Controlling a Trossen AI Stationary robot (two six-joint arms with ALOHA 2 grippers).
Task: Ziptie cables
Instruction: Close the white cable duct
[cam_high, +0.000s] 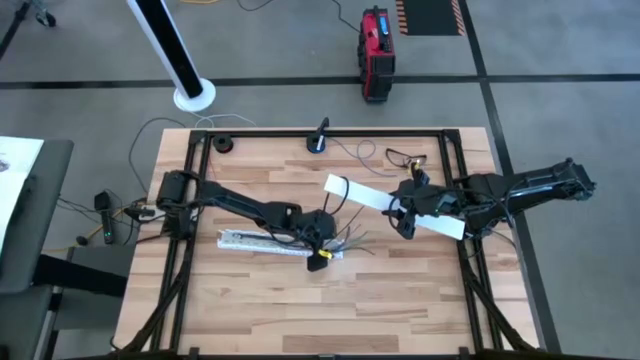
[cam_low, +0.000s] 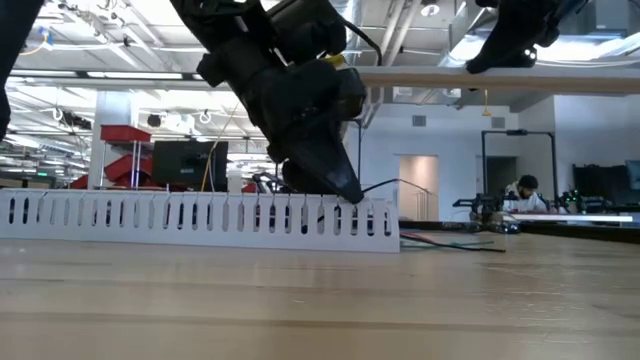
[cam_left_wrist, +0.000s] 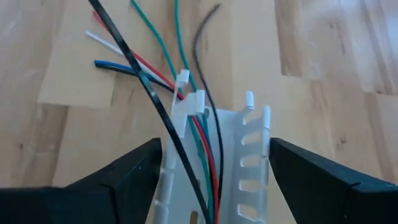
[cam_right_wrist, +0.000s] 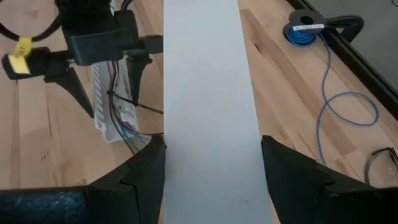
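The cables (cam_left_wrist: 186, 93) are several thin green, red, blue, white and black wires. They lie along the inside of a white slotted channel (cam_high: 265, 241) on the table, and their loose ends (cam_high: 352, 240) fan out past its right end. My left gripper (cam_left_wrist: 216, 146) is open, pointing down, with one finger on each side of that channel end (cam_left_wrist: 249, 137). Whether it touches the channel, I cannot tell. My right gripper (cam_right_wrist: 212, 146) is shut on a long flat white strip (cam_high: 395, 206), held above the table right of centre. My right gripper pinches the flat white strip by its two long edges (cam_right_wrist: 252, 134) between the two fingers, a little right of its middle. The fingers come from the table's right side and lie along the strip. The strip (cam_low: 450, 74) is lifted clear of the table and roughly level.
A blue coiled cord (cam_right_wrist: 303, 32) trails from a small dark device (cam_high: 318, 140) at the table's far edge. Black frame rails (cam_high: 462, 180) border the wooden top. A red box (cam_high: 377, 40) stands on the floor beyond. Bare wood lies toward the near edge (cam_high: 320, 310).
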